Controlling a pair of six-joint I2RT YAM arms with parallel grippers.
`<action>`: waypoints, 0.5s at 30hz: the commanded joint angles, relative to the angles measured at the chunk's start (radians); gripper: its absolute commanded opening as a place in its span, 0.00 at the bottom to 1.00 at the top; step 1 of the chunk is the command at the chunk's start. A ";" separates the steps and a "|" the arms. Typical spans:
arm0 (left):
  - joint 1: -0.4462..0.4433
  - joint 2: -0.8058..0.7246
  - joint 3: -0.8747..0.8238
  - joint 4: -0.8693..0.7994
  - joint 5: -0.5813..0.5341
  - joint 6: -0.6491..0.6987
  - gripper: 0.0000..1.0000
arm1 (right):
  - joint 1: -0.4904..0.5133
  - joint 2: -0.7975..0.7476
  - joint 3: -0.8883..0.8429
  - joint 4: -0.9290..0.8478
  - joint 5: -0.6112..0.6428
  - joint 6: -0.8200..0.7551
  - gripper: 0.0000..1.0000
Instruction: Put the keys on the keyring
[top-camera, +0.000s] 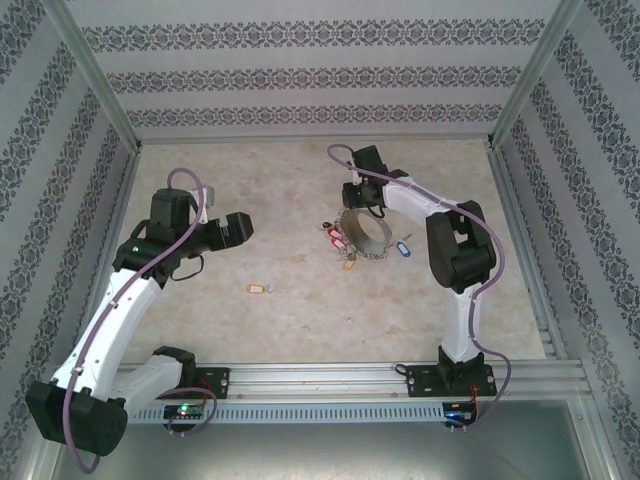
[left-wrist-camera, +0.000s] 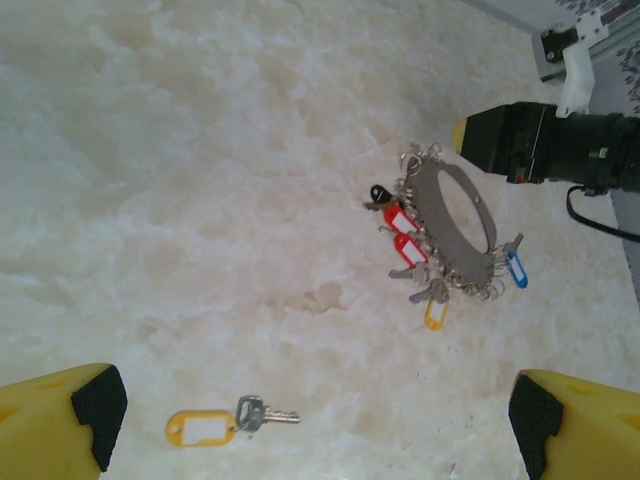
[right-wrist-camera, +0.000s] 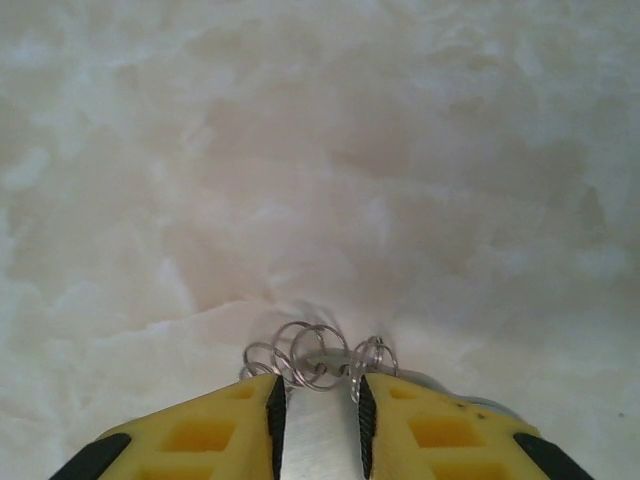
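Right tool part open over the keyring; left tool spread above one loose key.

The right tool (right-wrist-camera: 318, 400) hovers just above the edge of the large grey metal oval keyring (left-wrist-camera: 430, 200), right of centre on the pale marbled tabletop (top-camera: 250, 180). Small wire rings (right-wrist-camera: 310, 355) bunch just ahead of its fingertips. Tagged keys hang along the keyring's rim: red tags (left-wrist-camera: 400, 220), a yellow tag (left-wrist-camera: 434, 315) and a blue tag (left-wrist-camera: 516, 270). The left tool (top-camera: 240, 228) hovers with its fingers wide apart, gripping nothing. A loose silver key with a yellow plastic tag (left-wrist-camera: 215, 427) lies flat, well apart from the keyring, on its left.
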 joint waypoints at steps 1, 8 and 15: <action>0.014 -0.033 -0.036 -0.052 -0.027 0.041 0.99 | -0.005 0.048 0.062 -0.124 0.023 -0.062 0.30; 0.015 -0.081 -0.113 -0.032 -0.053 0.020 0.99 | -0.009 0.085 0.104 -0.184 0.003 -0.108 0.41; 0.015 -0.114 -0.165 0.004 -0.051 -0.020 0.99 | -0.030 0.147 0.197 -0.213 -0.022 -0.091 0.37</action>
